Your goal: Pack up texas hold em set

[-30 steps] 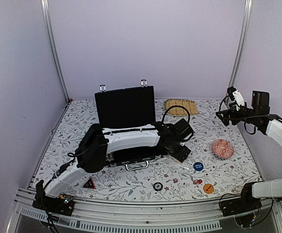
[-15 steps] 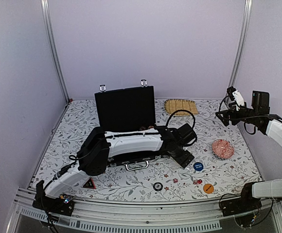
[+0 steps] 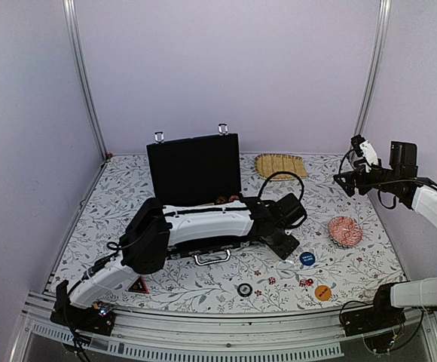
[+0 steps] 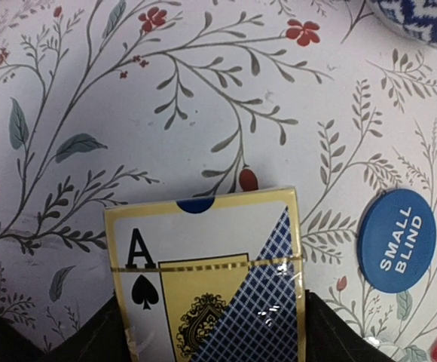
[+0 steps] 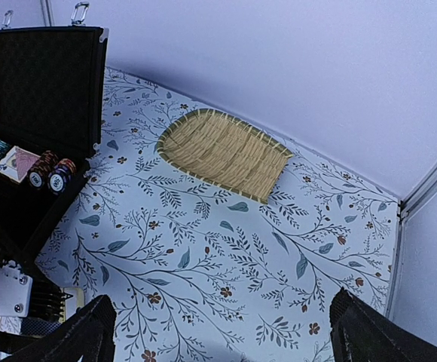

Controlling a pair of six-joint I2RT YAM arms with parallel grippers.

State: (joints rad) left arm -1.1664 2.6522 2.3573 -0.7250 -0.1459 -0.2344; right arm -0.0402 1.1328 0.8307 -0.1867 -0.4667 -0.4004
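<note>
Your left end effector (image 4: 215,332) pinches the card deck (image 4: 211,271) by its sides, presumably to carry it to the briefcase (image 3: 194,170). Right end effector (image 5: 222,332) hangs spread.

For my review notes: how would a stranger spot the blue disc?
Right of the open black briefcase sits a red patterned dish. Nearer the arms lies the blue disc, lettered SMALL BLIND; its neighbours are an orange disc and a black disc.

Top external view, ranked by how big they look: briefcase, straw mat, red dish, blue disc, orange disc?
1. briefcase
2. straw mat
3. red dish
4. blue disc and orange disc: look alike, left unranked.
</note>
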